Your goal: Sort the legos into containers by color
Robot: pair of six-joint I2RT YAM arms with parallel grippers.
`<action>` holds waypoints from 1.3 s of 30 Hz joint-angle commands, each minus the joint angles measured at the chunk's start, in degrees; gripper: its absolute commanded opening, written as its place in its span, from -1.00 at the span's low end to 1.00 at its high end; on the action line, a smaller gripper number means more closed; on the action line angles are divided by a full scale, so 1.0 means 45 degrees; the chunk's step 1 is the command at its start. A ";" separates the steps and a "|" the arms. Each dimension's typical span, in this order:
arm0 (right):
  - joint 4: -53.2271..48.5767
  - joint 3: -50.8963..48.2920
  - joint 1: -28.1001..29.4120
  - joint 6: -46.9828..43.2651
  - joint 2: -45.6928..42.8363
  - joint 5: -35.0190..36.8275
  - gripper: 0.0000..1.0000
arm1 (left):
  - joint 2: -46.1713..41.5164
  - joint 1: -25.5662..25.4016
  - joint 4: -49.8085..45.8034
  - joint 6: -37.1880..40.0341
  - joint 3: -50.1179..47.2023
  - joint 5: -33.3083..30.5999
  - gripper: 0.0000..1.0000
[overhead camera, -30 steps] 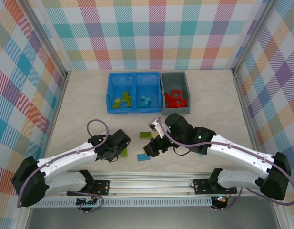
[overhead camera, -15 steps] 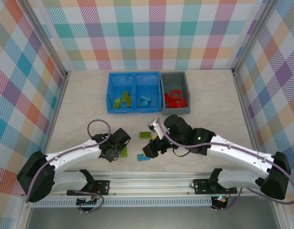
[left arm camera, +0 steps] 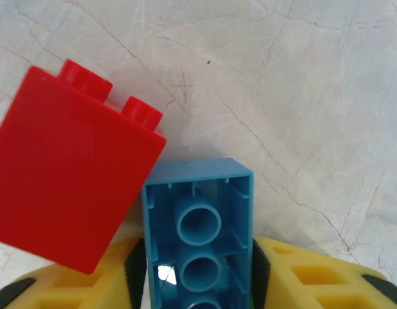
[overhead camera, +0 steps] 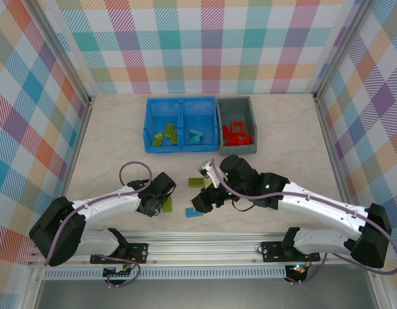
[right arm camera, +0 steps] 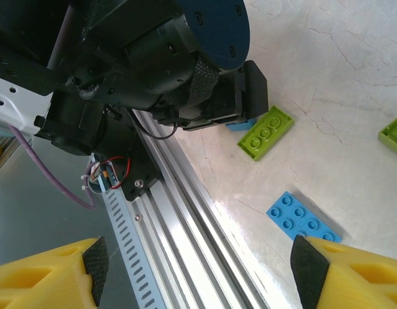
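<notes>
Blue bin (overhead camera: 163, 111), upper centre, holds green and blue bricks (overhead camera: 166, 134); grey bin (overhead camera: 235, 108) holds red. Left claw (left arm camera: 198, 277) grips a blue brick (left arm camera: 198, 219) beside a red brick (left arm camera: 69, 167); right claw (right arm camera: 198, 257) released. Several loose bricks (overhead camera: 193, 212) lie on the table (overhead camera: 288, 148).

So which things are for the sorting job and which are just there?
For the job: red brick, blue brick in the left claw, green brick, blue bin, grey bin.
Just there: metal rail, purple cable, checked walls.
</notes>
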 commanded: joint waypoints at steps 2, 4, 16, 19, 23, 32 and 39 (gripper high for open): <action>0.0336 0.0083 0.0144 0.0193 0.0037 0.0140 0.50 | 0.0062 0.0143 0.0267 0.0213 -0.0180 -0.0017 -0.30; 0.0311 0.0121 0.0145 0.0192 -0.0137 0.0355 0.49 | -0.0253 0.0144 0.0059 0.0335 0.0016 -0.0167 -0.37; -0.0986 0.1606 -0.0551 0.1119 -0.1880 0.7900 0.48 | 0.0802 0.0206 -0.2356 0.6476 0.7301 -0.1088 -0.47; -0.1342 0.2325 -0.1216 0.1533 -0.1296 0.7861 0.47 | 0.2858 0.0404 -0.2100 0.8175 0.9673 -0.0012 -0.47; -0.1785 0.3197 -0.1992 0.2136 -0.0484 0.7534 0.47 | 0.5795 0.0960 -0.1930 0.9864 1.2839 0.1493 -0.44; -0.1513 0.3687 -0.2635 0.2778 0.0383 0.7088 0.48 | 1.0955 0.2278 -0.1737 1.1022 1.7456 0.4197 -0.41; -0.1379 0.3570 -0.2758 0.2924 0.0541 0.6806 0.48 | 1.2350 0.2789 -0.1007 1.0982 1.8141 0.5745 -0.34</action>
